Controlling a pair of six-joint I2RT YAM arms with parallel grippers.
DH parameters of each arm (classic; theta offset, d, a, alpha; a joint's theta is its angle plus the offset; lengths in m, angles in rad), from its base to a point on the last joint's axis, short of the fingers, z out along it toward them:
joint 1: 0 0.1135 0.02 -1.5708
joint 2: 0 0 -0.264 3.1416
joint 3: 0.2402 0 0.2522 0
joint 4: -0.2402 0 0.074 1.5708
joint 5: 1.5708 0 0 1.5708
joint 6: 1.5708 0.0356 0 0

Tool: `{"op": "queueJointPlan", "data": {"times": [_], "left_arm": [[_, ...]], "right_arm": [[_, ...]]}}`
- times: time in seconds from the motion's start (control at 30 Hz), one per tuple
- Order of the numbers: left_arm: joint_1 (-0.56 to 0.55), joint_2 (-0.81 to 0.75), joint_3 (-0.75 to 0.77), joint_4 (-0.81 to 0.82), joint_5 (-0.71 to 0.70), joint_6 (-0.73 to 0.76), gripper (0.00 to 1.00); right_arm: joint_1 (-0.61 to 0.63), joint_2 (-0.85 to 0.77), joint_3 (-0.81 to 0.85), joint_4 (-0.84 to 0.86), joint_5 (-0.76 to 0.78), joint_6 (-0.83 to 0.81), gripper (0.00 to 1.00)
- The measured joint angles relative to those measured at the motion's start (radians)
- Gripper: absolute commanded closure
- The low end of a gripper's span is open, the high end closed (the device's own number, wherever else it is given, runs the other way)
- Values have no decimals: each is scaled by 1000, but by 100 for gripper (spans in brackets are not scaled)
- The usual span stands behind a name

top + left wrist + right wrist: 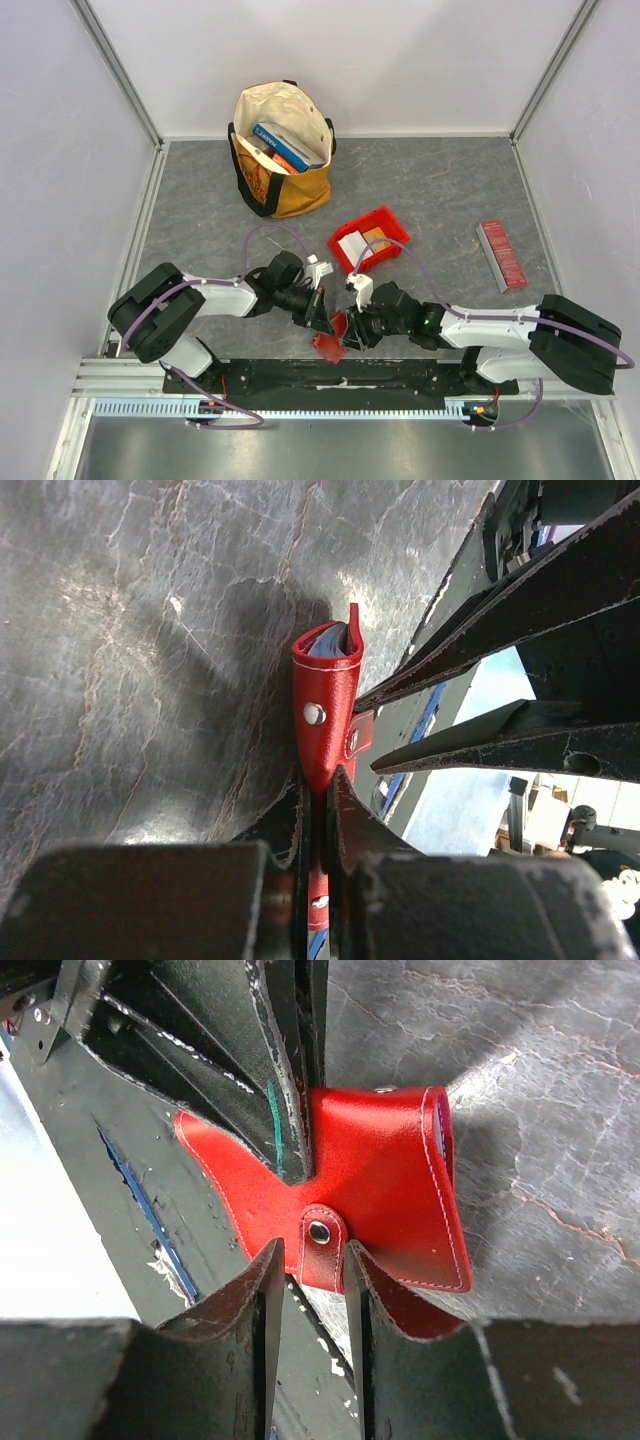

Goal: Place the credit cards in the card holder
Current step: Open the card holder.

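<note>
Clamping card holder (326, 695), left pincer (320, 780) is squeezing tight; right pincer (311, 1260) is straddling its tab (322, 1222) part-open, grip unclear; credit cards (352, 247) are sitting in bin (398, 228).

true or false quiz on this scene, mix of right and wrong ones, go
1. The left gripper is clamped on the red wallet. True.
2. The tote bag is empty. False: books stand inside it.
3. The red bin has white cards in it. True.
4. The ridged red strip lies left of the bag. False: it lies on the right side of the table, beyond the bin.
5. The wallet lies flat on the table. False: it is held edge-on between the left gripper's fingers.
</note>
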Motion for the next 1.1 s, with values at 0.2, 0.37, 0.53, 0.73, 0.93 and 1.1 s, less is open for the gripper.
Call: {"op": "queueJointPlan", "data": {"times": [0.2, 0.37, 0.53, 0.73, 0.93, 1.1], "left_arm": [[2, 2, 0, -5, 0, 3, 98], [11, 5, 0, -30, 11, 3, 98], [22, 5, -3, -43, 19, 3, 98], [34, 1, -13, -50, 19, 3, 98], [39, -8, -27, -52, 5, -6, 98], [39, -9, -30, -74, -16, -43, 98]], "right_arm": [[-7, 26, 0, 27, -39, -6, 67], [-14, 60, 0, 64, -90, -6, 67], [-18, 78, 2, 84, -112, -6, 58], [-18, 124, 45, 63, -105, 16, 73], [-16, 156, 50, 84, -110, 32, 87], [24, 187, 63, 123, -121, 17, 92]]}}
